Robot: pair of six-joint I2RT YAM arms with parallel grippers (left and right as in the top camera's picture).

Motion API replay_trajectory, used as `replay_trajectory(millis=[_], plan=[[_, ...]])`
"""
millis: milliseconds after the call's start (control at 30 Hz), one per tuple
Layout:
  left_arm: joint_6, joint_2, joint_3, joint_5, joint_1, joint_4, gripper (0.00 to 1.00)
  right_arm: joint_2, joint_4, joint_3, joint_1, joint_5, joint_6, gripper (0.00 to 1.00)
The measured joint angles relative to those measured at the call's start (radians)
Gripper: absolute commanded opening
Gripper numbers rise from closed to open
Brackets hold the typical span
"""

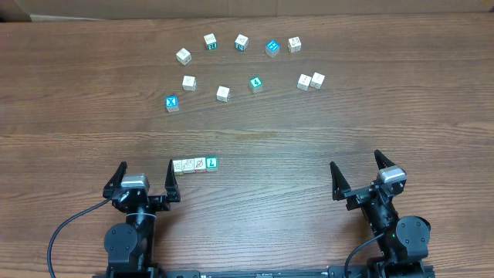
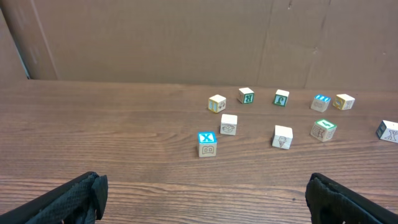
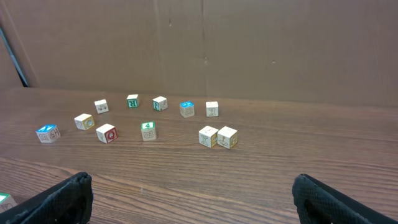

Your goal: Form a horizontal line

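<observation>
A short row of small letter cubes lies side by side near the front left of the wooden table, its right end cube teal. Several more cubes lie scattered at the back, among them a blue X cube, a teal cube and a touching pair. My left gripper is open and empty, just left of the row. My right gripper is open and empty at the front right.
A brown cardboard wall stands behind the table's far edge. Bare wood lies between the back cubes and the front row.
</observation>
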Motion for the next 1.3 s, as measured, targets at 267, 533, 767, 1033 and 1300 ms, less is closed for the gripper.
replay_trajectory(millis=[267, 533, 767, 1033, 1300], plan=[[0.0, 0.0, 0.0, 0.0, 0.0, 0.0, 0.99, -0.007, -0.002, 0.0, 0.0, 0.006, -0.001, 1.0], [0.0, 0.0, 0.0, 0.0, 0.0, 0.0, 0.99, -0.019, -0.002, 0.0, 0.0, 0.006, -0.001, 1.0], [0.0, 0.0, 0.0, 0.0, 0.0, 0.0, 1.0, -0.019, -0.002, 0.0, 0.0, 0.006, -0.001, 1.0], [0.0, 0.0, 0.0, 0.0, 0.0, 0.0, 0.99, -0.019, -0.002, 0.0, 0.0, 0.006, -0.002, 1.0], [0.0, 0.0, 0.0, 0.0, 0.0, 0.0, 1.0, -0.019, -0.001, 0.0, 0.0, 0.006, -0.001, 1.0]])
